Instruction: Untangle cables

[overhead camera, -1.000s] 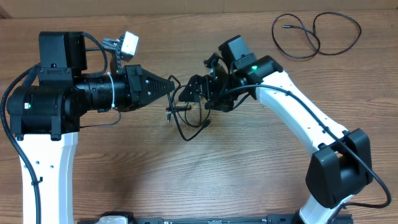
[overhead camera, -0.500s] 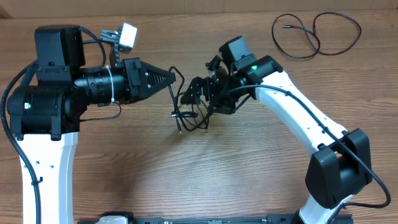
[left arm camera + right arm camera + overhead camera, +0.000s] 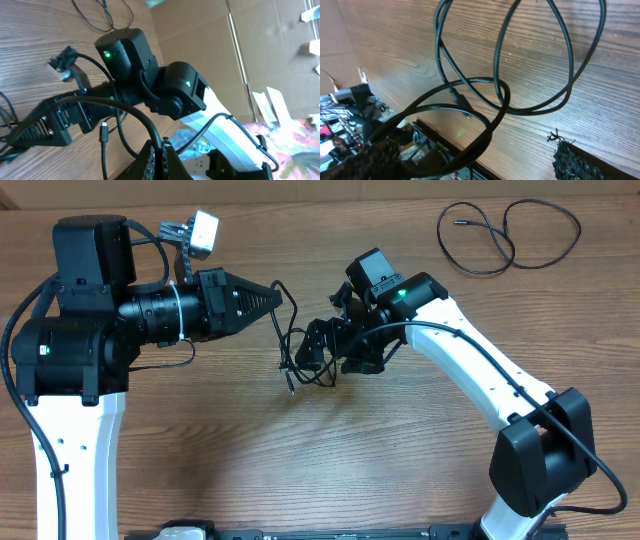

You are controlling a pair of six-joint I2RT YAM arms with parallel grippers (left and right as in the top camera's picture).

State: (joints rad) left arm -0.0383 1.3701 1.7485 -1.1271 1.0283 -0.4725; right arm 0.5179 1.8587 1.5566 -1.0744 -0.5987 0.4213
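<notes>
Between clamped left gripper (image 3: 279, 287) and spread right gripper (image 3: 312, 348), tangled cables (image 3: 288, 370)

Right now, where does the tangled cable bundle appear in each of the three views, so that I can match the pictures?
Overhead: tangled cable bundle at centre, between left end effector and right end effector.
Left wrist: bundle arches from lower left to the left end effector at bottom centre.
Right wrist: overlapping loops fill the middle.
Shared landmark: the wood-grain table appears in every view.
</notes>
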